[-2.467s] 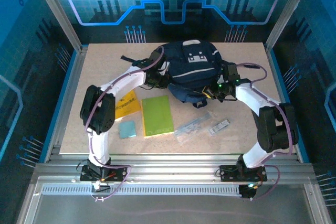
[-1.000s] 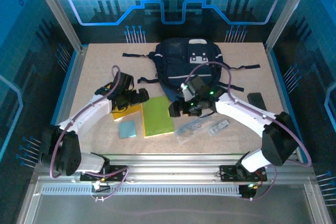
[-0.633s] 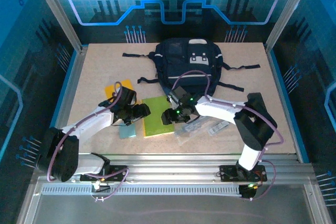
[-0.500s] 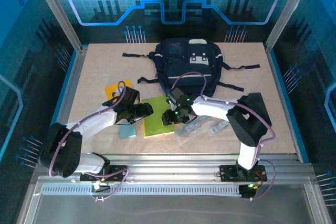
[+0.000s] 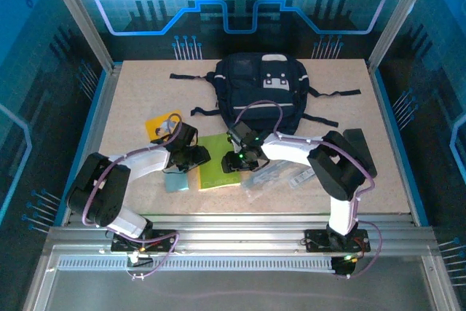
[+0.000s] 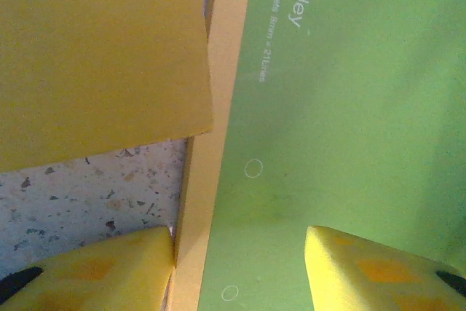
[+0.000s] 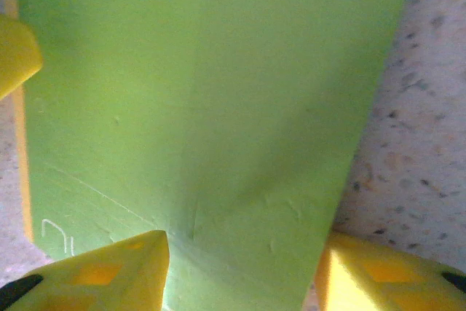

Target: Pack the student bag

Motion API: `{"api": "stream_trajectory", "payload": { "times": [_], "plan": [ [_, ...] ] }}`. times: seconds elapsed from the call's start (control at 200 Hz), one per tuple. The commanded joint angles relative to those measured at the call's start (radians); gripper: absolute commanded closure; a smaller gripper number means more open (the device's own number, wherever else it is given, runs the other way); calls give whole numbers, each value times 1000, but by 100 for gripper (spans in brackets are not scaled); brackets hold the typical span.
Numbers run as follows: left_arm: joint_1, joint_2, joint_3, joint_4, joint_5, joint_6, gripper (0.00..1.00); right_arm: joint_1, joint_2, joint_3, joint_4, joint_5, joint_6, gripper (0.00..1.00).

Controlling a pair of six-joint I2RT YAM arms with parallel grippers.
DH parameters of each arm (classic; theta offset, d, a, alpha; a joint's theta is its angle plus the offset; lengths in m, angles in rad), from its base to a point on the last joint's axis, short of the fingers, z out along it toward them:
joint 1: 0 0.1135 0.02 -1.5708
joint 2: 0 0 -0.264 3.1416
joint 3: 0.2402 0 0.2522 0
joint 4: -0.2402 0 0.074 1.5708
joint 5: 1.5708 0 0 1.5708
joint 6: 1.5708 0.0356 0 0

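The student bag, a dark navy backpack with a white-grey patch, lies at the back middle of the table, its straps spread out. In front of it lies a green notebook. My left gripper is low over the notebook's left edge. It is open, with one fingertip on the table against the spine and the other over the cover. My right gripper is open over the notebook's right edge, with one fingertip beside the edge and the other on the cover.
A yellow booklet and a pale blue pad lie left of the notebook. A clear plastic packet and a small wrapped item lie to its right. A black object sits at the right.
Both arms have come away from the bag and down onto the green notebook, one at each side. Both pairs of jaws have opened.
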Motion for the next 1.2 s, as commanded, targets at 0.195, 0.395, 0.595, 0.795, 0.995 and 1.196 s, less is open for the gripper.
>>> {"api": "stream_trajectory", "payload": {
  "times": [0.195, 0.395, 0.595, 0.795, 0.995, 1.196],
  "plan": [
    [-6, 30, -41, 21, -12, -1, 48, -18, -121, -30, 151, -186, 77, 46],
    [-5, 26, -35, 7, -14, 2, 46, -25, -123, -19, 145, -198, 98, 45],
    [-6, 25, -35, 2, -14, 3, 46, -28, -122, -10, 153, -209, 111, 41],
    [-5, 26, -35, -6, -14, 5, 45, -30, -130, -27, 270, -283, 161, 41],
    [-5, 25, -30, -8, -15, 5, 45, -40, -165, -35, 312, -306, 164, 40],
    [-6, 23, -23, -19, -15, 9, 44, -36, -90, 2, 286, -298, 159, 41]
  ]
}}
